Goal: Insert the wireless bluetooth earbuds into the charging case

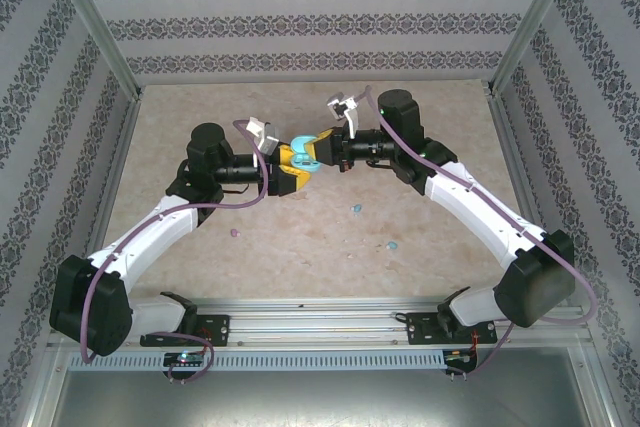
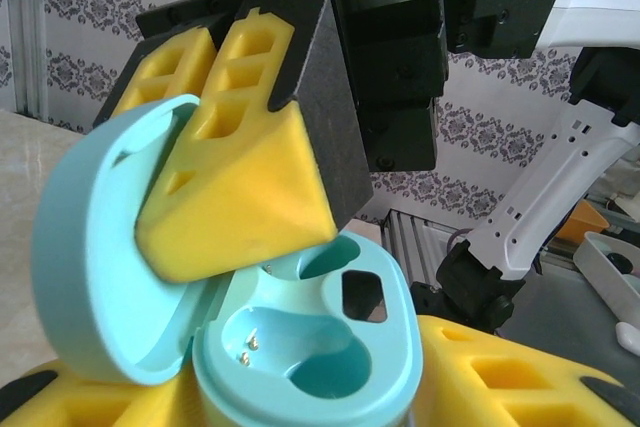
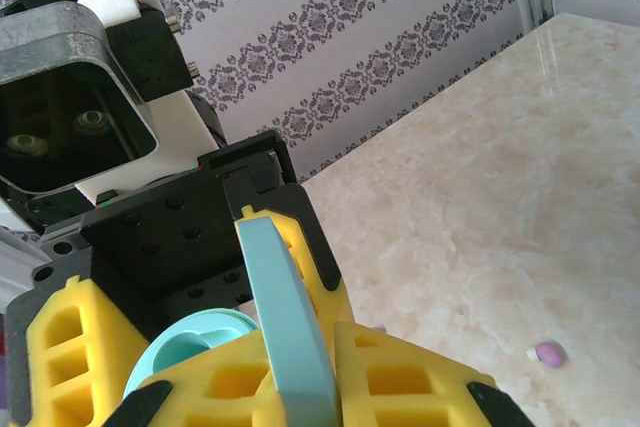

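The table [image 1: 300,257] is pale and looks like stone. Walls [image 1: 300,17] with dark flower stripes stand at nine, twelve and three o'clock. A silver rail [image 1: 320,319] runs along six o'clock.

Charging case [image 1: 304,148] above mid-desk [image 1: 450,137], between two tools.
The left tool [image 1: 298,165] flanks its base from 7 o'clock; the right tool [image 1: 322,145], at 2 o'clock, has the lid [image 3: 290,337] between its fingers. On the desk, the near earbud [image 1: 356,209] and far earbud [image 1: 391,245] lie at the case's 5 o'clock, the third earbud [image 1: 234,233] at 7 o'clock.
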`<control>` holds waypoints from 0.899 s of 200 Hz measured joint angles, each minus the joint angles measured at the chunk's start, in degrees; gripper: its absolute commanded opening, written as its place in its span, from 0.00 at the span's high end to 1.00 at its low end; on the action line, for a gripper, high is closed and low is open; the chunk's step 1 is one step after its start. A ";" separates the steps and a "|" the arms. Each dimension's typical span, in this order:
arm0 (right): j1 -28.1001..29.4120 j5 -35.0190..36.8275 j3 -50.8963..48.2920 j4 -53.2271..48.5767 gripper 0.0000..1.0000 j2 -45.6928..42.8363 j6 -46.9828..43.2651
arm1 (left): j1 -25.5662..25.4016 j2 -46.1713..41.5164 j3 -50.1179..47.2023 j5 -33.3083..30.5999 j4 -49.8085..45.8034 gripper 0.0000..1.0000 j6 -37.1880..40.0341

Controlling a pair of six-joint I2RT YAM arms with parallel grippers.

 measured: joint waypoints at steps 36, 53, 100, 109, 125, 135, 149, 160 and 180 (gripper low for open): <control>0.11 0.22 0.00 -0.07 1.00 0.00 -0.11 | 0.00 0.00 -0.33 -0.02 0.46 0.43 0.00; 0.11 0.31 0.00 -0.22 1.00 0.00 -0.96 | 0.00 0.00 -0.39 -0.02 0.85 0.42 -0.07; 0.37 1.53 0.00 -1.55 1.00 -0.44 -4.17 | -0.02 0.00 -1.38 0.42 3.13 0.39 -2.21; 0.37 1.57 0.00 -1.75 1.00 -0.52 -4.52 | -0.02 0.00 -1.42 0.44 3.52 0.40 -2.69; 0.37 1.73 0.00 -1.81 1.00 -0.70 -5.16 | -0.07 0.00 -1.44 0.46 3.91 0.42 -3.39; 0.37 1.70 0.02 -2.01 1.00 -0.81 -5.68 | -0.07 0.00 -1.44 0.44 3.98 0.44 -3.63; 0.48 1.70 0.02 -2.25 1.00 -0.92 -6.08 | -0.07 0.02 -1.44 0.44 3.98 0.46 -3.98; 0.48 1.68 0.02 -2.47 1.00 -0.98 -6.40 | -0.07 0.02 -1.44 0.44 3.98 0.49 -4.35; 0.48 1.73 0.04 -2.89 1.00 -1.16 -7.15 | -0.07 0.13 -1.44 0.48 3.93 0.56 -4.57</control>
